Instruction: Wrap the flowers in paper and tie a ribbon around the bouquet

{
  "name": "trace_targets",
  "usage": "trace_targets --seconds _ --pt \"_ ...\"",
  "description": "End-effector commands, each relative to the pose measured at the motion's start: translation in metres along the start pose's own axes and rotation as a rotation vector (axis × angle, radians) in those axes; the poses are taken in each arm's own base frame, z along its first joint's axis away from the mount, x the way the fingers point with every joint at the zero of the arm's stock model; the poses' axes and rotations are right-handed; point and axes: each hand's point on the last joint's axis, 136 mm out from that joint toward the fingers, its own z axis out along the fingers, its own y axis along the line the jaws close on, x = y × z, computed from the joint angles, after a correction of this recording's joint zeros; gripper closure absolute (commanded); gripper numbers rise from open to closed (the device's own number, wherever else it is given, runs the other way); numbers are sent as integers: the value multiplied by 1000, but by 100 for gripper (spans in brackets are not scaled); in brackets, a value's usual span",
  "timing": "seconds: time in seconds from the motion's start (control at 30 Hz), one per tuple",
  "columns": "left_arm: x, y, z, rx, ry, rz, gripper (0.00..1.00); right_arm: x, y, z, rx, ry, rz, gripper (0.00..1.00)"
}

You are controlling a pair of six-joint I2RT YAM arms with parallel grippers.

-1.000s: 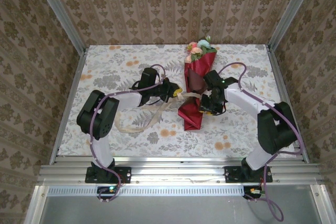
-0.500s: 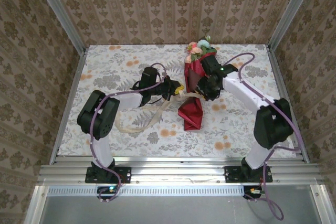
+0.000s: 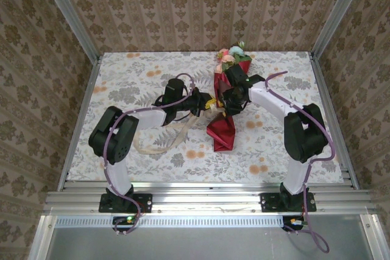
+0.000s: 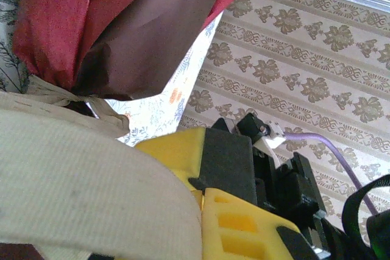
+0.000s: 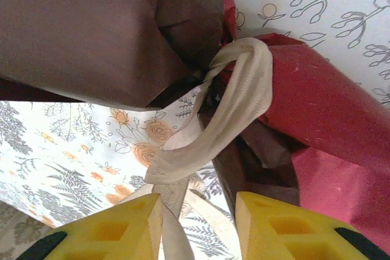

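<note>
Clamping the ribbon (image 5: 244,83) at left: left gripper (image 3: 206,103), jaws fully closed on it, just beside the bouquet (image 3: 225,133). Recorded bouquet mid-table, long axis far-to-near, flowers (image 3: 231,56) at far end, ribbon loop round waist. Found right gripper (image 5: 196,211) part-open, empty, loop straight ahead, nearer of the two. Logged flowered tablecloth (image 3: 140,71), patterned walls (image 3: 183,4).

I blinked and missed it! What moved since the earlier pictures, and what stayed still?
The right gripper moved leftward and farther back, from beside the lower part of the bouquet to over its tied waist. Its jaws stand apart, facing the ribbon loop. It took hold of nothing. The left gripper stayed put, shut on the ribbon. The bouquet and the ribbon's loose tail did not move.
</note>
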Motion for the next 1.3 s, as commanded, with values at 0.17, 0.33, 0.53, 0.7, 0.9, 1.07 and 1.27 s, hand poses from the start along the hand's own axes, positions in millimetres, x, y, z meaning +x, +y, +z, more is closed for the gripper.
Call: trace_targets --seconds 0.17,0.33,0.53,0.7,0.9,1.07,1.27 --pt "15 -20 -1 63 3 18 100 1 0 26 23 24 113 61" --pt "18 -21 -2 64 3 18 100 -6 1 32 34 0 113 61" --pt "20 -23 -4 66 -1 24 100 -19 0 32 27 -36 109 77" --pt "21 -24 -2 66 0 21 100 -26 8 13 -18 -79 80 99" --pt "15 -24 5 68 -2 16 100 -31 6 -6 -59 -90 87 100" --pt "6 -26 10 77 -32 7 100 -41 -2 -9 -87 -80 140 100" --pt "-1 -23 13 78 -50 -11 100 -56 3 -9 -169 -65 201 100"
